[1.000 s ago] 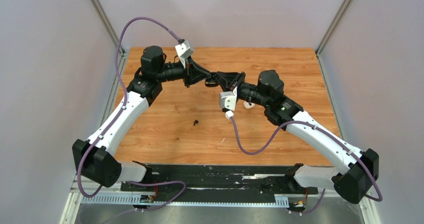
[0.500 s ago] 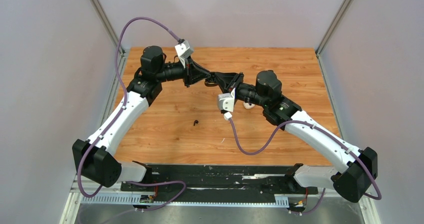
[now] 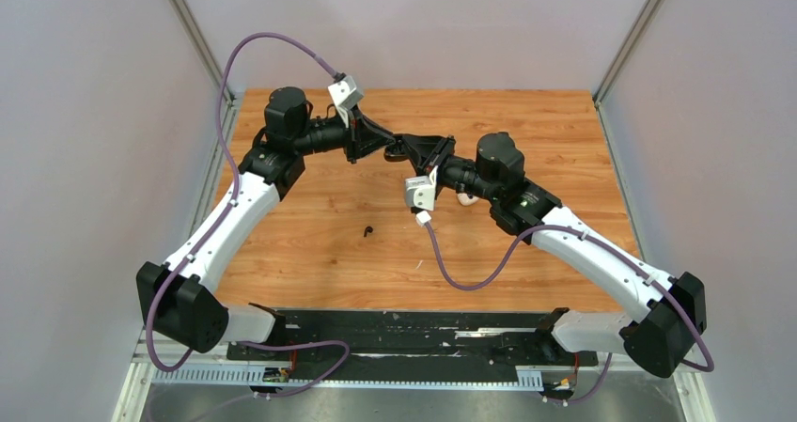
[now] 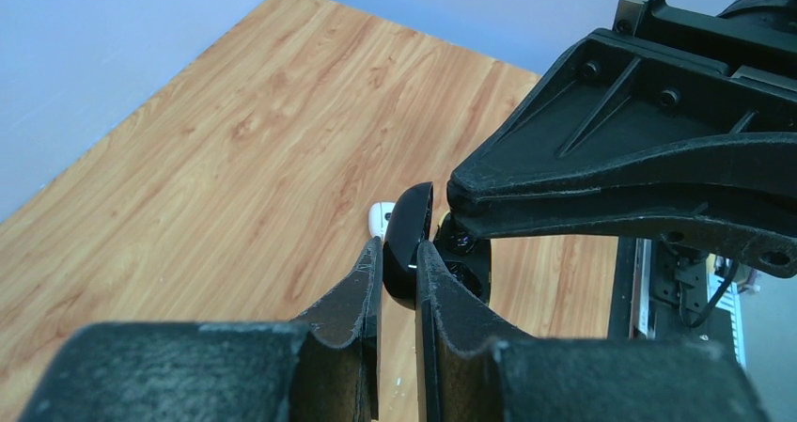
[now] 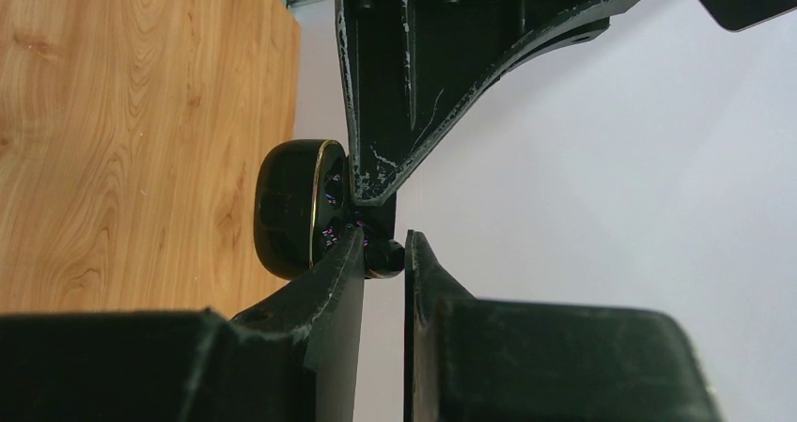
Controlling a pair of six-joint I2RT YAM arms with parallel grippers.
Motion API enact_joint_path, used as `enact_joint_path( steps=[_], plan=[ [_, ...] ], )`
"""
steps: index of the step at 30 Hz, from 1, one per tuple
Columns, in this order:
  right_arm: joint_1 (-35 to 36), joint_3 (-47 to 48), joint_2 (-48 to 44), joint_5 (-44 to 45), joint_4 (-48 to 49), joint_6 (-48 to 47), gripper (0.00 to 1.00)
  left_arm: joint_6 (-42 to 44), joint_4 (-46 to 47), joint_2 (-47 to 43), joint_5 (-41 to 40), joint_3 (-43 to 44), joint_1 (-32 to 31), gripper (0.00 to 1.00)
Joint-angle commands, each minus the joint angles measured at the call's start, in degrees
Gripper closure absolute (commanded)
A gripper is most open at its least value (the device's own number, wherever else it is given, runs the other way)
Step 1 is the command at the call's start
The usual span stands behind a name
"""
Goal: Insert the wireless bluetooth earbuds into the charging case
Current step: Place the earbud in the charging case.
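Two grippers meet tip to tip above the far middle of the table (image 3: 310,253); your right arm has edged a little towards the left one over the last second, elbow and wrist camera sliding leftward, while the left arm has held its place; judged, this is the closing-in for an insertion, with nothing seated yet.

Item, left gripper (image 4: 397,253): jaws narrow, clamped on the open black charging case (image 4: 410,234); one in count; held clear of the wood, its opening turned to the other claw.
Item, right gripper (image 5: 383,239): jaws narrow, pinching the held earbud (image 5: 383,257); one, black; right at the mouth of the case, touching or just short you cannot tell.
Item, loose earbud (image 3: 367,231): one, black; lying on the table, well apart from the case and nearer you.
Item, white piece (image 3: 465,198): one, under the right forearm; possibly an earbud or a second case, too small to say.
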Motion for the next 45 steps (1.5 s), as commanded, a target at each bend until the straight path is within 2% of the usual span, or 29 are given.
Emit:
enact_joint_path(
  steps=[1, 12, 18, 23, 29, 34, 42, 45],
  plan=[
    [-0.25, 0.5, 0.35, 2.46, 1.08, -1.92, 1.0, -2.76, 3.27, -1.27, 1.67, 0.35, -0.39, 1.0],
    [-0.05, 0.27, -0.59, 1.56, -0.87, -1.25, 1.0, -4.22, 4.04, -1.35, -2.62, 0.44, -0.37, 1.0],
    [0.54, 1.11, -0.26, 1.76, -4.69, -2.74, 1.0, -4.16, 5.08, -1.58, -2.38, 0.43, -0.37, 1.0],
    [0.54, -0.03, -0.71, 0.69, -4.45, -7.07, 1.0, -4.36, 5.21, -1.46, 0.4, 0.31, -0.37, 1.0],
    [0.54, -0.44, -1.85, -1.84, -4.44, -6.45, 1.0, -6.46, 6.69, -1.62, -0.95, -0.81, -0.37, 1.0],
    [0.54, -0.56, -2.17, -2.54, -5.32, -5.31, 0.83, -6.6, 7.33, -1.54, -1.2, -0.89, -0.37, 1.0],
    [0.53, 1.77, -1.18, -2.32, -6.75, -0.29, 0.79, -6.12, 7.26, -1.36, -0.76, -0.88, -0.37, 1.0],
    [0.53, 2.82, -0.82, -2.62, -7.56, 1.76, 0.74, -5.88, 7.34, -1.34, -0.63, -1.03, -0.37, 1.0]
  ],
)
